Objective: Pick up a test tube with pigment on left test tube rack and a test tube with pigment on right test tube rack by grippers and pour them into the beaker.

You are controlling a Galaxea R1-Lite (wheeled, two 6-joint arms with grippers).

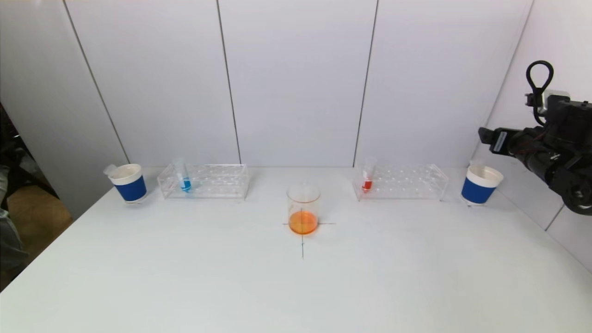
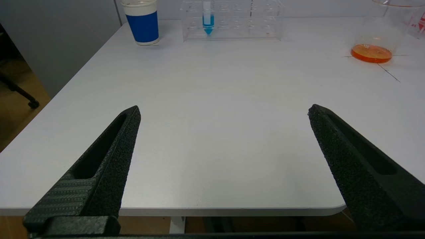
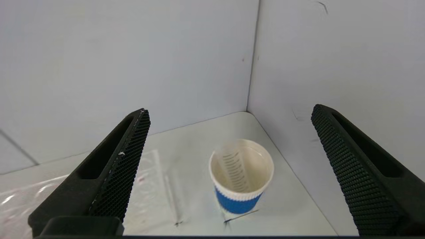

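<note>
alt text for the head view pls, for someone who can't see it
A beaker holding orange liquid stands mid-table between two clear racks: the left rack holds a blue-pigment tube, the right rack a red-pigment tube. A blue paper cup sits outside each rack; the right arm is raised at the right edge.

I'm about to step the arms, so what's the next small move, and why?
Probably lower the right tool toward the red tube in the right rack. It hangs open and empty above the right cup, and the beaker holds only orange liquid.
</note>
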